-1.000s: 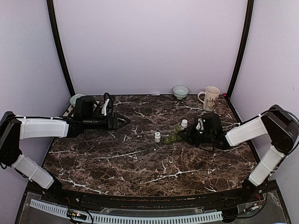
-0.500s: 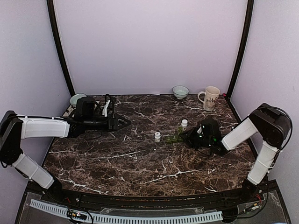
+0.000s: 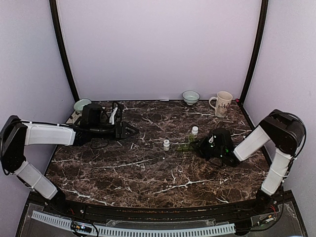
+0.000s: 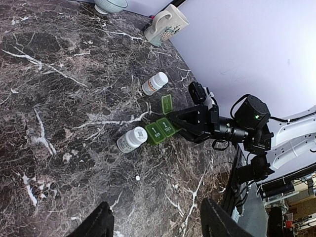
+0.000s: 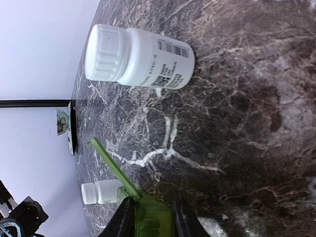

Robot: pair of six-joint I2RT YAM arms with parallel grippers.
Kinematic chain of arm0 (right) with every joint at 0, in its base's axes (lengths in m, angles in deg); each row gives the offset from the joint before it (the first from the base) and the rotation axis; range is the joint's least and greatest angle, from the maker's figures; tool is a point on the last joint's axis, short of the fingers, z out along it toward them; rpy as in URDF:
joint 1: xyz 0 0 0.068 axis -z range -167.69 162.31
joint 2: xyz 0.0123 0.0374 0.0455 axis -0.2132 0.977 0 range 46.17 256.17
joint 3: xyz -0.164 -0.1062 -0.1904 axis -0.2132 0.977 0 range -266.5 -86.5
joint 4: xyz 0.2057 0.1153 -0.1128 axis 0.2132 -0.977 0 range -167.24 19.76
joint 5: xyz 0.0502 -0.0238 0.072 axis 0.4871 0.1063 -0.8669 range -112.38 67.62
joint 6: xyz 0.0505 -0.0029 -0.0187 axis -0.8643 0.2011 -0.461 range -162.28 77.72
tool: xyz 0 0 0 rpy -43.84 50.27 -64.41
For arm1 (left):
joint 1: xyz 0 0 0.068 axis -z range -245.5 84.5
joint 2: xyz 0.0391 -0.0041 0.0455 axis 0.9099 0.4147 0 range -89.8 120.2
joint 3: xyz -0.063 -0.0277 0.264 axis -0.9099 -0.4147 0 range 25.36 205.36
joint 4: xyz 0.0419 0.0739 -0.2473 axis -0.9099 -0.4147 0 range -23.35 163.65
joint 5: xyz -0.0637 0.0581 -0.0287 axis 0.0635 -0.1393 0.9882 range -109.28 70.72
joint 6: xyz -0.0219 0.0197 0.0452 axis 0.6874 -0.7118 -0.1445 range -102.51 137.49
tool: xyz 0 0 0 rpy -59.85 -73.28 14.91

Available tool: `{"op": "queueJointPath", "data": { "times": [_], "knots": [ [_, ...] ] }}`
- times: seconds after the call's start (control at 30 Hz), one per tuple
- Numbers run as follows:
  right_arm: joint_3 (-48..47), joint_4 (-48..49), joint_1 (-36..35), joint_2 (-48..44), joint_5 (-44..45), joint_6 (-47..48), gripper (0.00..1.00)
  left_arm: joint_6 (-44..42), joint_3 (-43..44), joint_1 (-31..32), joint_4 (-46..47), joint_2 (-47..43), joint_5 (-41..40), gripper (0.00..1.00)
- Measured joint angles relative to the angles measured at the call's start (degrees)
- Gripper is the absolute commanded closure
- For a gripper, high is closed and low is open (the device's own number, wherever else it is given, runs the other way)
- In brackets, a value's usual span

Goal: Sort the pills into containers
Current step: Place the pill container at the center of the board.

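Note:
A green pill organizer [image 3: 185, 146] lies mid-table with one lid [image 4: 167, 103] standing open. My right gripper [image 5: 153, 222] is shut on its end [image 5: 151, 217], one finger on each side. One white bottle [image 3: 166, 144] stands just left of the organizer and another [image 3: 195, 131] stands behind it. In the right wrist view the near bottle [image 5: 138, 57] fills the top and the far one [image 5: 101, 192] sits beyond the lid. A single white pill [image 4: 137, 177] lies loose on the marble. My left gripper [image 4: 155, 222] hovers open over the left side of the table, holding nothing.
A cream mug [image 3: 220, 103] and a small bowl [image 3: 190, 97] stand at the back right. Another bowl [image 3: 82, 104] sits at the back left behind my left arm. The table's right edge runs past the right arm.
The right arm has drawn in and its wrist has turned while staying on the organizer, which hardly shifted. The left arm has barely moved.

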Motion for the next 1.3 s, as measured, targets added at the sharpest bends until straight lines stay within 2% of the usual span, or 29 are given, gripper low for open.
{"op": "queueJointPath", "data": {
  "times": [0.33,0.6,1.3],
  "knots": [
    [2.43,1.88,-0.74,0.02,0.87,0.96,0.6,0.09,0.02,0.0,0.28,1.33,0.92,0.38],
    [3.72,2.43,-1.77,-1.18,1.79,2.58,0.56,0.44,0.0,0.0,1.31,1.33,1.03,0.39],
    [3.34,-19.32,-4.83,-13.14,6.34,11.15,0.53,1.55,-1.49,0.0,4.37,1.31,1.2,0.38]
  ]
}}
